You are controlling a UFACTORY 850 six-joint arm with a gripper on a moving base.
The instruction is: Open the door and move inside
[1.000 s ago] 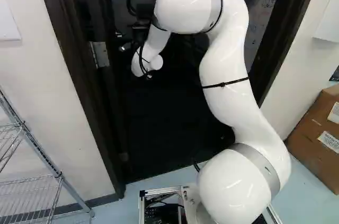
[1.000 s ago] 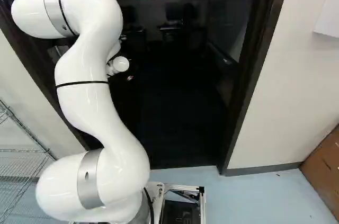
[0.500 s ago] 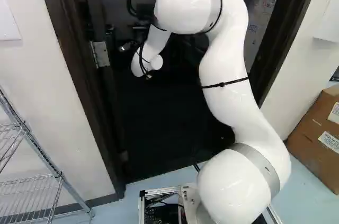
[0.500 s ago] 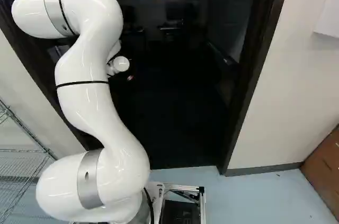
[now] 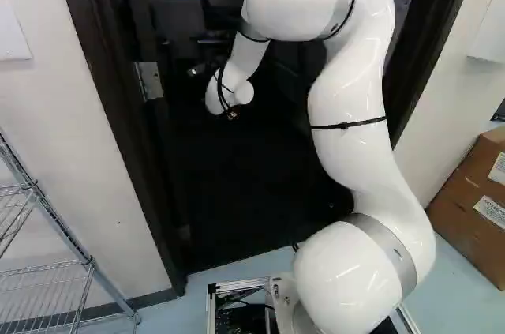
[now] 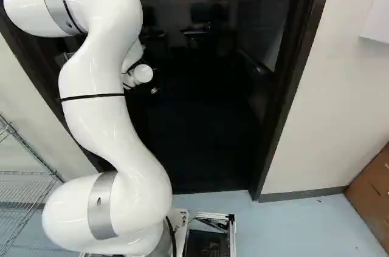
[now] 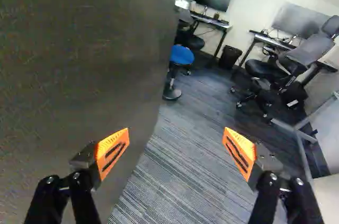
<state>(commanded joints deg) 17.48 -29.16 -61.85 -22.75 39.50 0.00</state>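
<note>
The dark door (image 7: 79, 65) stands open into the room, its broad face beside my gripper in the wrist view. My gripper (image 7: 175, 155) has its orange pads wide apart with nothing between them; one finger is in front of the door's face, the other over striped carpet. Whether that finger touches the door I cannot tell. In the left base view the metal hinge (image 5: 150, 80) is on the doorway's left side. My white wrist (image 6: 142, 74) reaches into the opening in the right base view, where the gripper cannot be made out against the dark.
A dark door frame (image 6: 292, 87) bounds the doorway. Beyond are a blue stool (image 7: 181, 55), an office chair (image 7: 267, 70), desks and a bin (image 7: 230, 57). A wire shelf (image 5: 59, 227) stands left and a cardboard box (image 5: 473, 200) right in the left base view.
The door has swung slightly wider, uncovering more of the window blind in the left base view. My wrist has shifted right in both base views, with the upper arm pulled back. The base is still.
</note>
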